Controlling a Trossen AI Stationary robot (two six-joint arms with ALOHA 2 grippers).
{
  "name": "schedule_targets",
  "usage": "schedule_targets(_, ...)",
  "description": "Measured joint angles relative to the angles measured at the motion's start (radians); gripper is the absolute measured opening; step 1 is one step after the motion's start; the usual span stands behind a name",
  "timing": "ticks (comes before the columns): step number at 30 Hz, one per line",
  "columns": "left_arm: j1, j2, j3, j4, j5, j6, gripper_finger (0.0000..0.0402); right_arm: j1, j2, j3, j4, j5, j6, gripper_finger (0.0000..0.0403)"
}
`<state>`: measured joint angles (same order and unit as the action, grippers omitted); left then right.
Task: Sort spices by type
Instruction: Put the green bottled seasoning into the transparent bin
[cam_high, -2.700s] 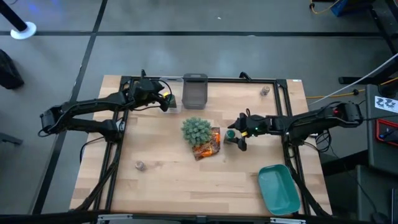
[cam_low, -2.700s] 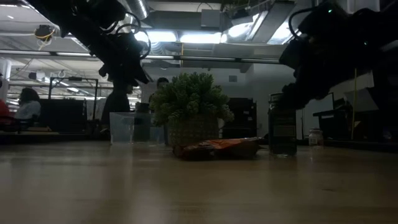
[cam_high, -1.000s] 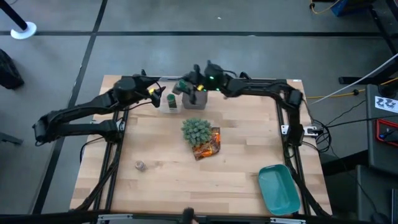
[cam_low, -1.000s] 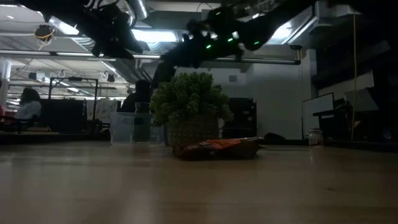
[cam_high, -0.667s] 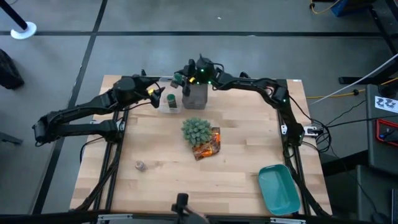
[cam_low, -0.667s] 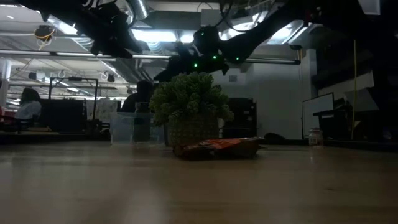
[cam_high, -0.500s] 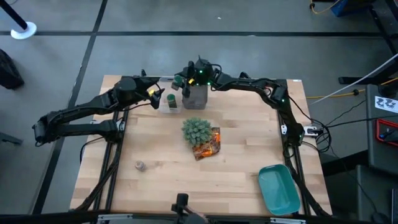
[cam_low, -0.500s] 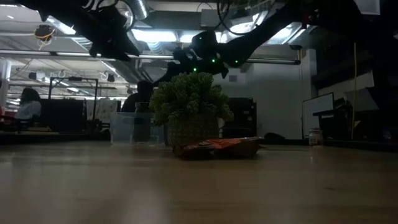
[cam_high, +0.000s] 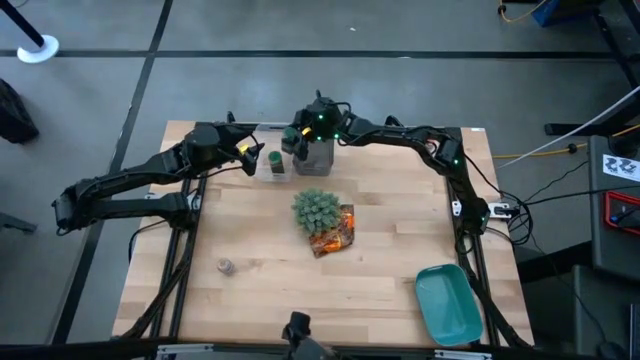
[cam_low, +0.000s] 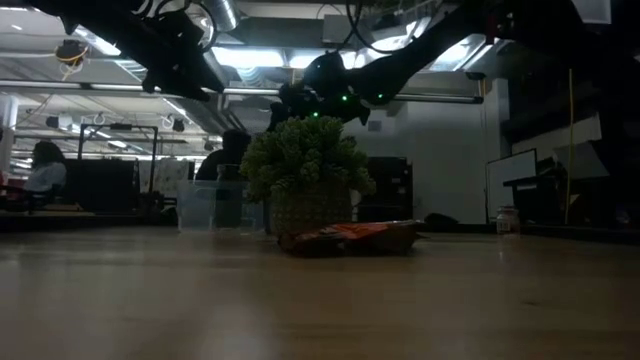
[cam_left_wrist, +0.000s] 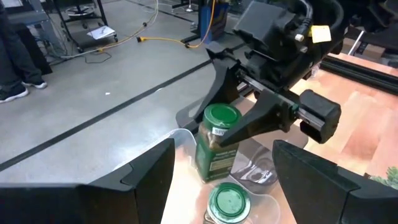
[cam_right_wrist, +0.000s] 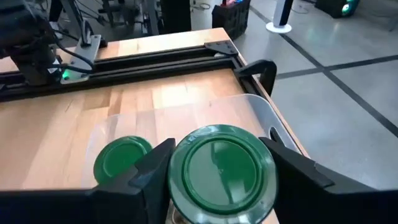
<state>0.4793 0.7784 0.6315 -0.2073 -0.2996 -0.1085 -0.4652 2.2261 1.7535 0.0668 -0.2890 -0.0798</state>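
Observation:
My right gripper (cam_high: 293, 137) reaches across the far edge and is shut on a green-lidded spice jar (cam_left_wrist: 217, 140), above a clear container (cam_high: 268, 170). A second green jar (cam_high: 275, 158) stands upright inside that container and also shows in the right wrist view (cam_right_wrist: 121, 160). My left gripper (cam_high: 252, 157) hangs open just left of the container. One grey-brown jar (cam_high: 225, 265) rests on the table near the left front. Another grey-brown jar (cam_high: 427, 146) is at the far right. My right gripper pinches the green-lidded jar between its two fingers (cam_left_wrist: 249, 127), on the body just under the lid (cam_left_wrist: 214, 132). The fingers come roughly level from the table's right side. The jar stays upright and lifted clear over the clear container.
A grey bin (cam_high: 316, 152) stands right of the clear container at the far edge. The spiky green ball (cam_high: 318, 208) and the orange packet (cam_high: 336, 232) sit mid-table. A teal tray (cam_high: 447, 303) lies at the near right corner. The table frame's black rails (cam_high: 400, 128) run along the far edge.
My right gripper, keeping the green jar, has shifted a little toward the table's left, from over the grey bin toward the clear container, and has risen higher. The left arm has stayed about where it was.

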Motion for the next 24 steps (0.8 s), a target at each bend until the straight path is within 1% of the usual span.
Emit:
schedule_targets(5,0.000,0.000,0.000,0.000,0.000,0.000,0.0255,-0.002,0.000,0.001,-0.007,0.001,-0.002,0.0213)
schedule_targets(9,0.000,0.000,0.000,0.000,0.000,0.000,0.0255,0.000,0.004,0.001,-0.009,-0.012,0.029,0.0214)
schedule_targets(12,0.000,0.000,0.000,0.001,0.000,-0.007,0.0255,0.005,0.016,0.003,0.003,-0.038,0.046,0.0214)
schedule_targets(22,-0.007,0.000,-0.001,-0.001,0.000,-0.015,0.0255,0.010,0.043,0.002,0.097,-0.041,0.074,0.0214)
schedule_targets(24,-0.008,0.000,-0.001,-0.001,0.000,-0.015,0.0255,0.009,0.045,0.015,0.092,-0.040,0.084,0.0214)
